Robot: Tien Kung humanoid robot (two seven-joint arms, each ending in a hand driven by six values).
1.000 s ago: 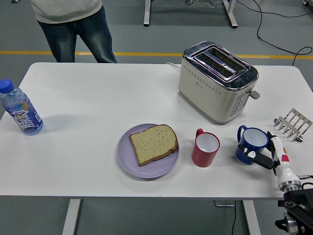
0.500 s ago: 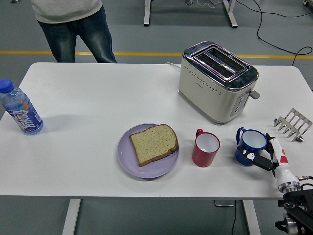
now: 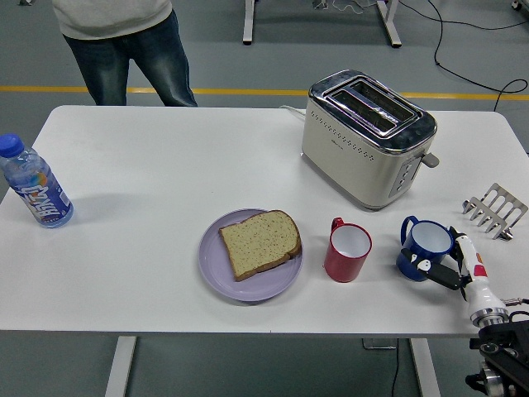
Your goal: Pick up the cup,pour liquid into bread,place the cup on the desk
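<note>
While the right hand (image 3: 450,266) reaches in from the near right corner, its fingers sit against the blue enamel cup (image 3: 423,246) but whether they grip cannot be told; the cup stands upright near the table's right end. Counted: two cups, blue and a red ceramic mug (image 3: 347,251), one bread slice (image 3: 259,242) on one lilac plate (image 3: 216,273), one cream toaster (image 3: 366,137), one plastic water bottle (image 3: 34,192), one metal toast rack (image 3: 495,210).
</note>
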